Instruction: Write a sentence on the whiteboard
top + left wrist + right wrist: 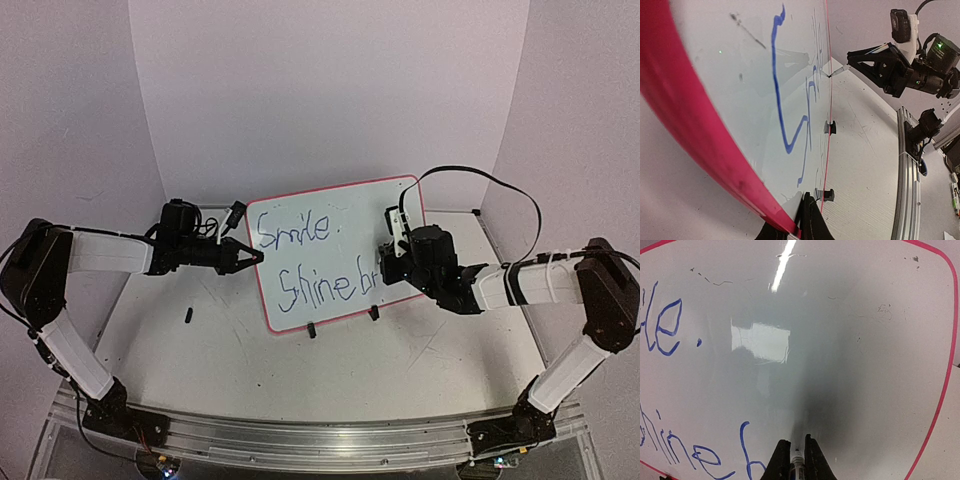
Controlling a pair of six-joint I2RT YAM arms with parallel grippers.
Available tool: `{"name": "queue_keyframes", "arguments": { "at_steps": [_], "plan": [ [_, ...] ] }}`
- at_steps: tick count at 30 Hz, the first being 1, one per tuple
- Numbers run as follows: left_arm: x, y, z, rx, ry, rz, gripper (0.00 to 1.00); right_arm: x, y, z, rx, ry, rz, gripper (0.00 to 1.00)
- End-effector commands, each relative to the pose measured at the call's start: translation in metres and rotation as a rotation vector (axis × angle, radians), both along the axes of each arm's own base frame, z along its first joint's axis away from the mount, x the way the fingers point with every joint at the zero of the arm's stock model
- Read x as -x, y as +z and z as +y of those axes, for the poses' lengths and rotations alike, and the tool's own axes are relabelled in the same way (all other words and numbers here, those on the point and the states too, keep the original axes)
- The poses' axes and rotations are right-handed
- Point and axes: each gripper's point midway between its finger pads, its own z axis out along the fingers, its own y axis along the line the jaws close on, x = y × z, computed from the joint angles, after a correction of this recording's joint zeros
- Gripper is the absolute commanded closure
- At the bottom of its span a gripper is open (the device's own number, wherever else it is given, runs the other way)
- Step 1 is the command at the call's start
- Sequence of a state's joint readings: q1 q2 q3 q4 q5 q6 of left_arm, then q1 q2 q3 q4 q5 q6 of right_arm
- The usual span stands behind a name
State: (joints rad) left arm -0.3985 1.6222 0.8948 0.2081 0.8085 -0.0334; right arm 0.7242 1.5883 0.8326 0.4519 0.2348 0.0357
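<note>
The rectangular glossy white whiteboard w/ thin red-pink rounded frame [370,215] stands mid-desk, leaning back on two small black clip feet [312,330], its face toward the arms so a pen can reach it. The left end effector [247,257] is pinched on the board's left frame edge, one finger [809,222] in front and the other behind. It's prob. a brace, since the feet alone would likely let the board skid or tip under pen pressure. The right end effector [797,447] is pressed together on a slim grey-white-barrelled marker [797,464], held nose-on to the surface. The tip looks to be on the board at approx. the end of the lower line. Blue script reads "Smile." above and "Shine br" below, so the sentence seems partway done, w/ bare white to the right for more. A small black stub [188,316] lies on the pale scuffed desk [430,350] near the left arm, too small to ID.
</note>
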Motion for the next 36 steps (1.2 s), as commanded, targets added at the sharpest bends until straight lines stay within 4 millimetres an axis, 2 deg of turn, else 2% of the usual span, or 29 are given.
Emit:
{"name": "queue_keyframes", "arguments": {
  "at_steps": [1,6,8,17,27,36],
  "plan": [
    [-0.009,-0.068,0.026,-0.263,0.123,0.013,1.00,0.002,0.002,-0.007,-0.007,-0.024,0.004,1.00],
    [-0.009,-0.070,0.026,-0.265,0.122,0.018,1.00,0.014,0.020,-0.003,-0.050,0.026,-0.016,1.00],
    [-0.009,-0.071,0.026,-0.266,0.120,0.020,1.00,0.016,0.020,-0.001,-0.061,0.037,-0.012,1.00],
    [-0.009,-0.070,0.026,-0.265,0.122,0.018,1.00,0.011,-0.002,0.001,-0.039,0.022,0.026,1.00],
    [-0.009,-0.070,0.027,-0.267,0.122,0.016,1.00,0.007,-0.015,0.001,-0.018,0.006,0.045,1.00],
    [-0.009,-0.070,0.027,-0.268,0.122,0.018,1.00,0.015,-0.031,-0.002,-0.010,0.007,0.094,1.00]
  ]
}}
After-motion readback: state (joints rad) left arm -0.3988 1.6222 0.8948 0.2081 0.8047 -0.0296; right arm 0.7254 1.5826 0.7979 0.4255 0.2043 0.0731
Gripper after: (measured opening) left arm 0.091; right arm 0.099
